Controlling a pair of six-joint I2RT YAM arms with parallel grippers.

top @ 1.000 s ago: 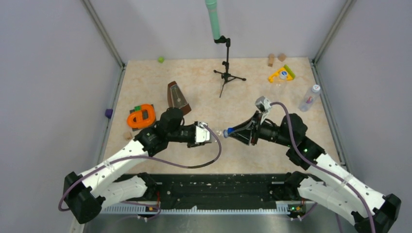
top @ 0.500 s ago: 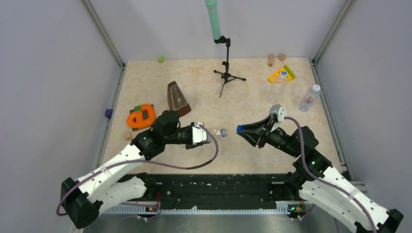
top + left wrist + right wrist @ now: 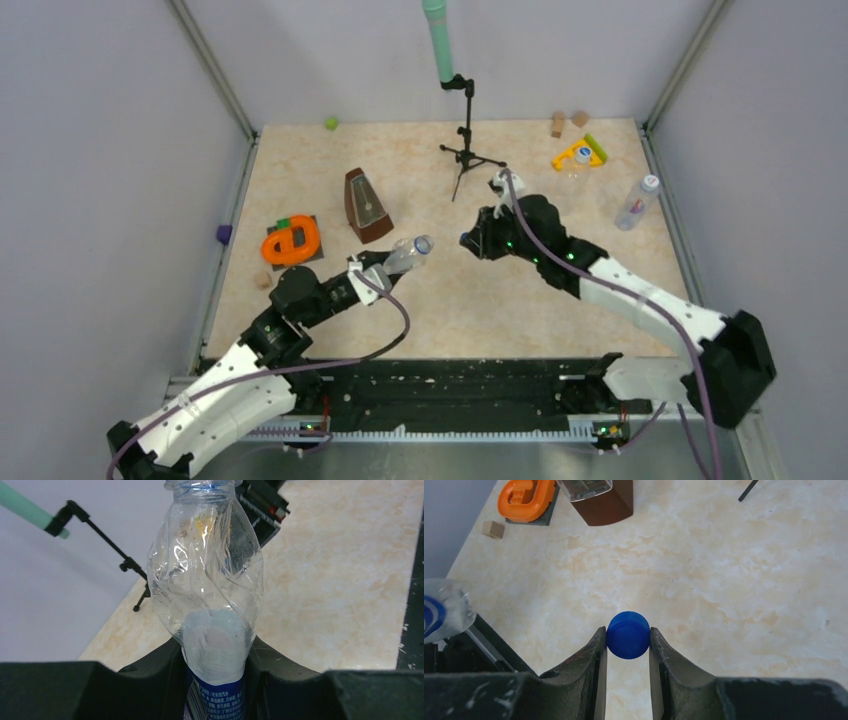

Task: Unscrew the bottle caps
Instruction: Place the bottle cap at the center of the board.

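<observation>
**A:** Starting on the left, what have the left fingers (image 3: 215, 654) got?

**B:** They are clamped on the labelled bottle (image 3: 207, 590), low down on its blue-and-white label, and hold it off the worktop (image 3: 450, 310) with the neck pointing up and away. The thin clear wall above the grip is creased. I'd judge it light, soft and easy to crush, so the label band is the firmer place to hold it.

**A:** And the neck?

**B:** In the top view the mouth looks open. In the left wrist view the frame edge cuts it off, and the fingers hide the base.

**A:** What about the middle?

**B:** The right fingers (image 3: 626, 641) are pinched narrow on the dark blue cap (image 3: 627, 635) by its sides, above bare worktop. It looks small, stiff and smooth, so it could squirt out of a loose pinch.

**A:** Far right?

**B:** The bluish bottle (image 3: 636, 205) stands near the wall with its white cap (image 3: 650, 182) on. Whether another clear bottle sits by the yellow toy (image 3: 578, 155) is too faint to tell.
</observation>
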